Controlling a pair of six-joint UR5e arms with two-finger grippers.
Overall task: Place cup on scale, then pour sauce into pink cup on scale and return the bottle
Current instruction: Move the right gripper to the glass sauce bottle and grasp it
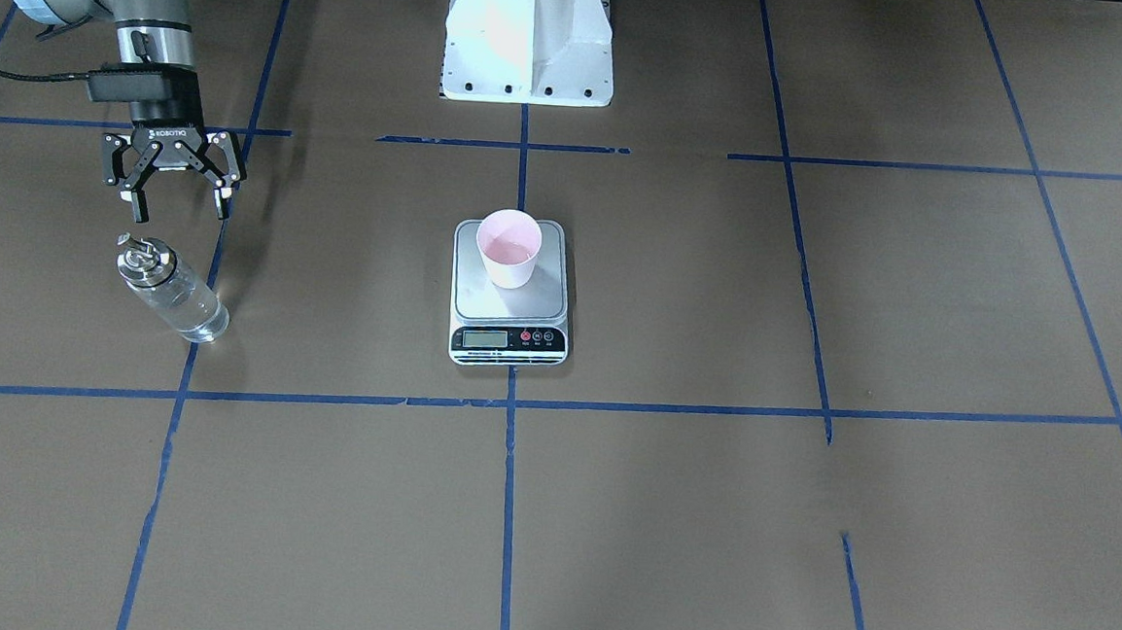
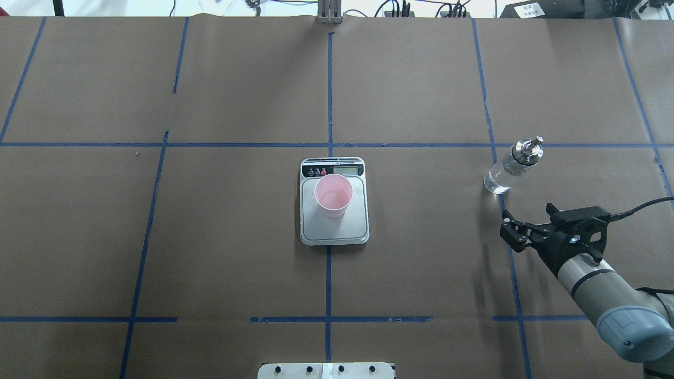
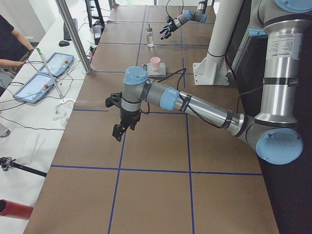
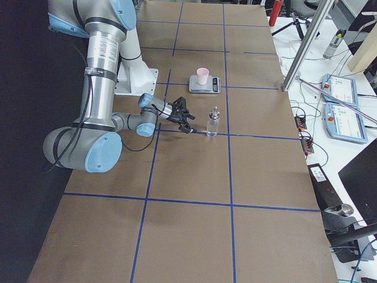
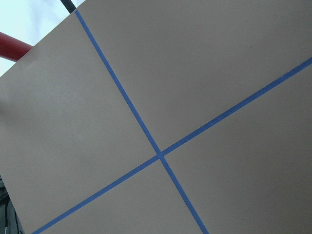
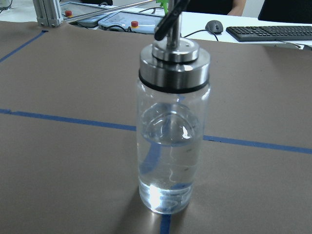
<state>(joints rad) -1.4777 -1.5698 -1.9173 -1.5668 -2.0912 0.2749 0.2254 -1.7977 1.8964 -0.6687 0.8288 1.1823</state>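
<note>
Right gripper (image 1: 181, 206): fingers spread wide, holding nothing. It sits low over the worktop (image 1: 704, 519), pointed at the bottle and just short of it, not touching.

Left gripper (image 3: 119, 129): hangs over bare worktop well away from all task items. Only the side camera shows it, and its fingers are apart.

Bottle (image 1: 173, 289): clear glass with a steel pour-spout collar. It stands upright and free on a blue tape line (image 1: 175, 408), on the robot's right side, and is partly filled with clear liquid.

Scale (image 1: 513, 302): at the centre of the worktop, well apart from the bottle, display facing away from the robot. The reading is too small to make out.

Cup (image 1: 508, 246): pink, upright on the steel platform towards the robot's side. Whether it holds anything cannot be confirmed.

Assessment: cup placement is complete. The step in hand appears to be taking up the bottle for the pour.

Next move requires advancing to straddle the glass body below the collar and closing squarely. The bottle must stay upright until lifted, then be carried across to the cup.
</note>
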